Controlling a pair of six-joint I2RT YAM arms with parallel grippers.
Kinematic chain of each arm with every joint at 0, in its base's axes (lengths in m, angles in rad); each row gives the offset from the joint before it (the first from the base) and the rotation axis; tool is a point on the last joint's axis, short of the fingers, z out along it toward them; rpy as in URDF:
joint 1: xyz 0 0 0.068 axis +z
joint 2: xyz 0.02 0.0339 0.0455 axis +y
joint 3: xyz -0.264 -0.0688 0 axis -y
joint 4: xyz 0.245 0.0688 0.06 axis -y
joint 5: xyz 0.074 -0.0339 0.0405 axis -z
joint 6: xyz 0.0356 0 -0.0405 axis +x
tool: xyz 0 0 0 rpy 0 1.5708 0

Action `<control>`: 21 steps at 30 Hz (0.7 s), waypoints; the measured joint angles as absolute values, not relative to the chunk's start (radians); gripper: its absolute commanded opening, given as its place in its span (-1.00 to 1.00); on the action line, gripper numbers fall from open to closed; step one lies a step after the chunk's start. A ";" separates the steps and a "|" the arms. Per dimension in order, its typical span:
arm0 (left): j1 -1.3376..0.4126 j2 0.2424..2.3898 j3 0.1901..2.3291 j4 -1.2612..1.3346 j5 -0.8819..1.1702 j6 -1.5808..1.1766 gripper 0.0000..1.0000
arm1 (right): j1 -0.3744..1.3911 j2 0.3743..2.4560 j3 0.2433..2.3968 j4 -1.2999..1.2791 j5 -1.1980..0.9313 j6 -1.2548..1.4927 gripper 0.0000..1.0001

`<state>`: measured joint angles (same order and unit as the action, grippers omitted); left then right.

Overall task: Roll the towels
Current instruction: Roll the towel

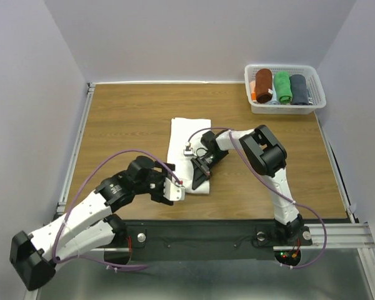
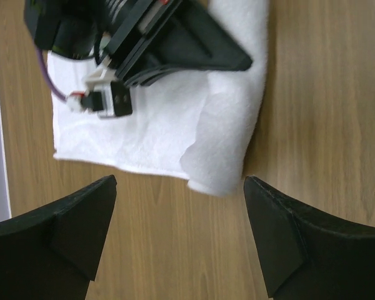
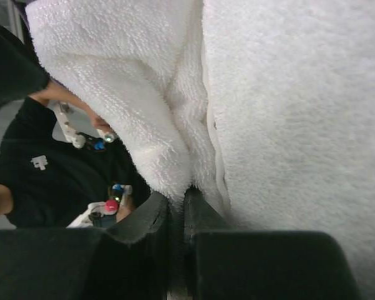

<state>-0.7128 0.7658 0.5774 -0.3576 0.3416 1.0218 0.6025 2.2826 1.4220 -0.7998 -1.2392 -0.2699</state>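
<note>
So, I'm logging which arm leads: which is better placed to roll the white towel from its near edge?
Right, I'd say. The right hand is shut on the lifted near edge of the white towel; the left hand hangs open just short of it, touching nothing.

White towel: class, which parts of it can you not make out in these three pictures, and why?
Top view: near end of the white towel, partly covered by the right gripper.
Left wrist view: its right side, hidden by the right gripper and cut off by the top edge.
Right wrist view: its outline, cut off by top and right edges.
</note>
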 measured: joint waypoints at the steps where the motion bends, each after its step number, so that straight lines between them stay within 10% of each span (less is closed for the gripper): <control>1: -0.765 0.786 0.575 -0.347 0.324 1.033 0.76 | 0.601 2.297 1.431 -0.814 -1.250 -0.268 -0.99; 8: -1.076 1.095 0.569 -0.224 0.114 1.004 0.37 | 0.588 2.348 1.468 -0.878 -1.293 -0.266 -0.99; 17: -1.122 1.264 0.531 -0.041 -0.083 0.986 0.21 | 0.580 2.368 1.492 -0.920 -1.309 -0.289 -0.99; 21: -1.127 1.287 0.498 0.035 -0.123 0.987 -0.17 | 0.578 2.376 1.501 -0.935 -1.316 -0.300 -0.99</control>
